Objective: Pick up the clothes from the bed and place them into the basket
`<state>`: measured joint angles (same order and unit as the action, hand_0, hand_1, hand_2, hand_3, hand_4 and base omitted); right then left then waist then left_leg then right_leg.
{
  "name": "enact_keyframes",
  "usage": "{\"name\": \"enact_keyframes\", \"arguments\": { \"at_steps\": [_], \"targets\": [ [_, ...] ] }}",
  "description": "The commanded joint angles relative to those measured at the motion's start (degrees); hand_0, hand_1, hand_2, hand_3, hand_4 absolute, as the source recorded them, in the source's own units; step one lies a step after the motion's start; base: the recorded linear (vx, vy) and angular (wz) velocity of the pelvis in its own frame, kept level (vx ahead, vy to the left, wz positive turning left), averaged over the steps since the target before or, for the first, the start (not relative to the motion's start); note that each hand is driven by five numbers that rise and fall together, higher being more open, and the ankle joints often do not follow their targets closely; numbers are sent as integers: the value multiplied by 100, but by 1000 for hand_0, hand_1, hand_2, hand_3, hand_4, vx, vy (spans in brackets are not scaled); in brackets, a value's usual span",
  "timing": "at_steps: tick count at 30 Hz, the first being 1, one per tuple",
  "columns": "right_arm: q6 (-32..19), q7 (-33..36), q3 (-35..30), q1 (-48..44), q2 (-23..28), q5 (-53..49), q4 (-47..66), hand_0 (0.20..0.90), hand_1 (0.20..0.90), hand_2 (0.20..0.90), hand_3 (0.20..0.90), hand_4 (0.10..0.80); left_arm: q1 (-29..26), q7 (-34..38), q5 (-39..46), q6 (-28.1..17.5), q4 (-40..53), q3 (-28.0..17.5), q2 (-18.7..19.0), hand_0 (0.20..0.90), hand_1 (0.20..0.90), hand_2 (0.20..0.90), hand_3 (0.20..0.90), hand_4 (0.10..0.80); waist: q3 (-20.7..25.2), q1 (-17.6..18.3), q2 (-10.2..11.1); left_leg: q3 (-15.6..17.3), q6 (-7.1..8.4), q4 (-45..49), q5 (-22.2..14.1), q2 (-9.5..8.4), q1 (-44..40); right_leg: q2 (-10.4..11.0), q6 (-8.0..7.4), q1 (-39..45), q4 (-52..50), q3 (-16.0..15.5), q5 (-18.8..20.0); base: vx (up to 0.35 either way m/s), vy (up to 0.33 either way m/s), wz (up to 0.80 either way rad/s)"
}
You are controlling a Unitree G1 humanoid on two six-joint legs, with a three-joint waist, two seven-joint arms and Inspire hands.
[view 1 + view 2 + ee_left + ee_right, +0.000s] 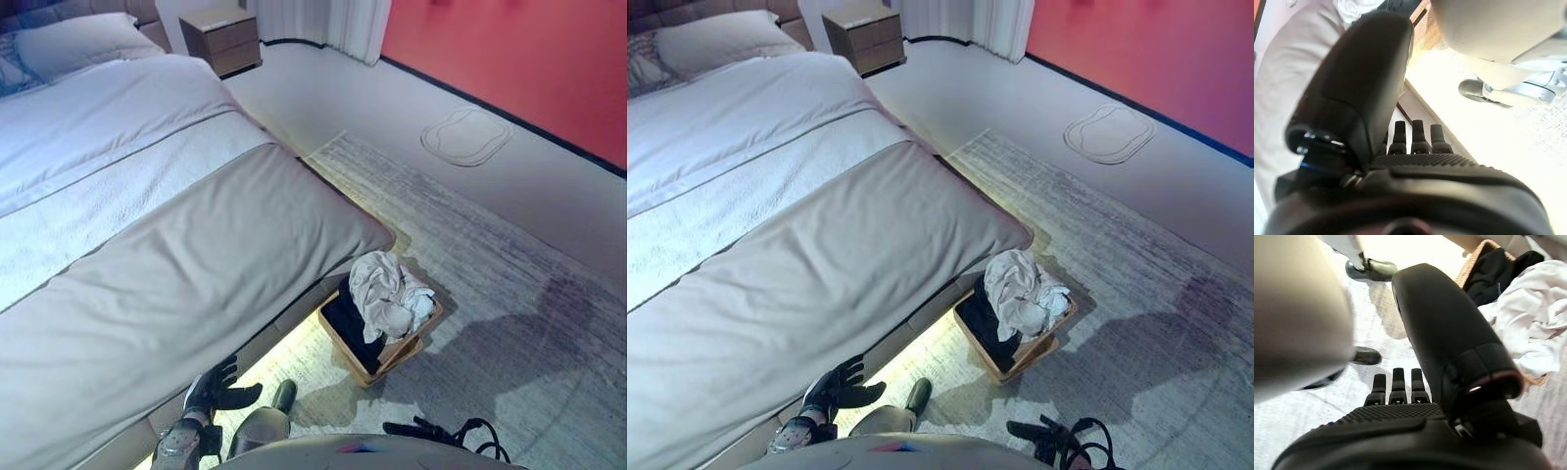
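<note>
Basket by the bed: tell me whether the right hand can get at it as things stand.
Probably yes. The right hand hangs low over the rug, open and empty, with bare rug between it and the basket. The white cloth heaped over the rim and the dark garment inside block nothing on that side.

A wide bed is seen covered by a white sheet and a smooth grey duvet, with a pale pillow laid at its head. Beside its corner, a pale grey woven rug is spread on the light floor, and a shallow wooden basket holding crumpled white cloth over dark clothing is set on that rug.
</note>
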<state>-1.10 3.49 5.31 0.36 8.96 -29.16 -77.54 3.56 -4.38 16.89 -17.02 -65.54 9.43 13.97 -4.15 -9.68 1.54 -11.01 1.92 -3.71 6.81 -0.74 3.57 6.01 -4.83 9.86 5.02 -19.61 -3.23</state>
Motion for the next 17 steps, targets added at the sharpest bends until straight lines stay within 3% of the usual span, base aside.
{"name": "enact_keyframes", "arguments": {
  "at_steps": [1, 17],
  "targets": [
    [-129, -186, 20, -60, 175, 226, 245, 900, 900, 900, 900, 800, -475, -55, 417, -127, -201, 96, 4, 900, 900, 900, 900, 800, 149, -19, -87, 393, -39, -50, -169, -65, -282, -182, 196, -325, -781, 528, -24, 22, 32, -12],
    [-115, -170, 214, -178, 223, 466, 294, 900, 900, 900, 900, 800, -431, -484, 428, 170, -314, 187, -13, 900, 900, 900, 900, 800, 157, -56, -111, 313, -99, -84, -230, -141, -450, -205, 250, -239, -793, 467, -68, 4, 8, -2]
  ]
}}
